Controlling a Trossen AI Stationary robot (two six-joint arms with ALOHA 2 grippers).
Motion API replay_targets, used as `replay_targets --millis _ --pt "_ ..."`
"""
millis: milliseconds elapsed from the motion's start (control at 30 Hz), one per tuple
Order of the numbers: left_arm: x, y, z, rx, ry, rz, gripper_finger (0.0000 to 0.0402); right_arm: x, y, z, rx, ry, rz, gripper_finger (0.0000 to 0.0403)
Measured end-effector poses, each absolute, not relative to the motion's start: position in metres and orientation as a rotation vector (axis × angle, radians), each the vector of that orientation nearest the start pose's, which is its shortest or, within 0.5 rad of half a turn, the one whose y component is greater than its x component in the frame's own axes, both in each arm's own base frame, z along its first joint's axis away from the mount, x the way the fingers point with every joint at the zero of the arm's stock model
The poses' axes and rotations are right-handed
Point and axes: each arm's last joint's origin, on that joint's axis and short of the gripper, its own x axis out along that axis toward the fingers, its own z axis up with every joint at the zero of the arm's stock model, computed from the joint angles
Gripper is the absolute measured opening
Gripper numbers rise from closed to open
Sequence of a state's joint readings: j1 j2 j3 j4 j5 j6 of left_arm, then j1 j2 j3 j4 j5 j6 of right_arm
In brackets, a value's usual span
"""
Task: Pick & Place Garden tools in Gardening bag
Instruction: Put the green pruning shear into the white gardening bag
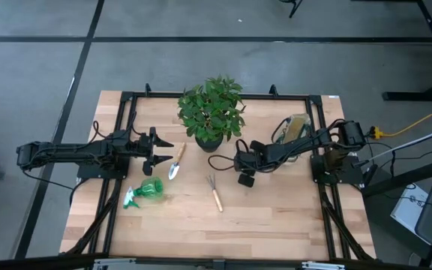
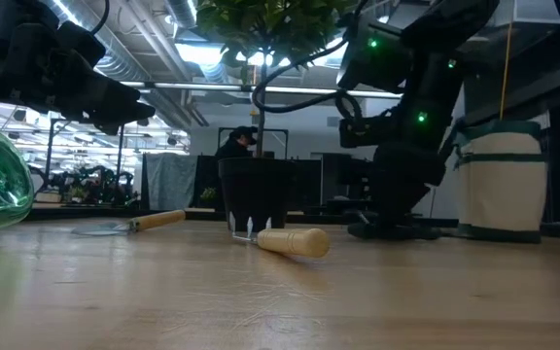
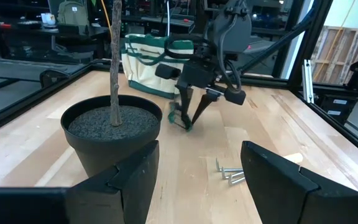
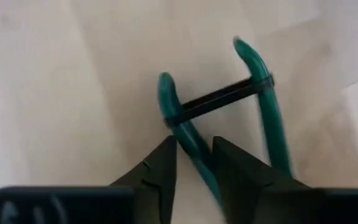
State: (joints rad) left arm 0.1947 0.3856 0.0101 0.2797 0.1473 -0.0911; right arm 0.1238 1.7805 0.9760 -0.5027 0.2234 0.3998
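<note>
The pruning shears (image 4: 263, 93) lie on the table in front of the plant pot, with two green handles joined by a black strap (image 4: 219, 96). My right gripper (image 4: 194, 168) points steeply down over them and is closing on one handle. The wooden-handled trowel (image 1: 176, 161), the hand rake (image 1: 214, 191) and the green spray bottle (image 1: 145, 193) lie flat on the table. The cream gardening bag (image 1: 295, 129) stands at the far right, behind the right arm. My left gripper (image 1: 160, 150) hovers open and level beside the trowel, touching nothing. My right gripper has one green handle (image 4: 191, 146) of the shears between its two closing fingers, below the black strap. The fingers come steeply from above and lie across the handle. The other handle (image 4: 272, 118) runs free beside one finger. The shears rest on the table.
The leafy potted plant (image 1: 211, 112) stands at the far middle in its black pot (image 3: 110, 134), close to the shears and the trowel. A black frame (image 1: 126, 105) runs round the tabletop. Bare wood lies along the near edge (image 1: 276, 225).
</note>
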Motion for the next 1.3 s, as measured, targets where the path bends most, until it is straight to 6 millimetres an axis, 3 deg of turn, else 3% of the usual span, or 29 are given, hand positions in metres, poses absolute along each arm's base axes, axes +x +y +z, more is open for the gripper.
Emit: replay_targets --millis 600,867,1300 --pt "0.12 0.019 0.159 -0.107 0.093 0.051 0.0224 0.302 0.052 0.14 0.112 1.297 -0.245 0.0039" --pt "0.12 0.019 0.159 -0.108 0.093 0.052 0.0224 0.291 0.06 0.171 0.102 1.228 -0.211 0.0036" --pt "0.12 0.019 0.159 -0.107 0.093 0.051 0.0224 0.255 0.085 0.242 0.089 0.96 -0.102 0.0035"
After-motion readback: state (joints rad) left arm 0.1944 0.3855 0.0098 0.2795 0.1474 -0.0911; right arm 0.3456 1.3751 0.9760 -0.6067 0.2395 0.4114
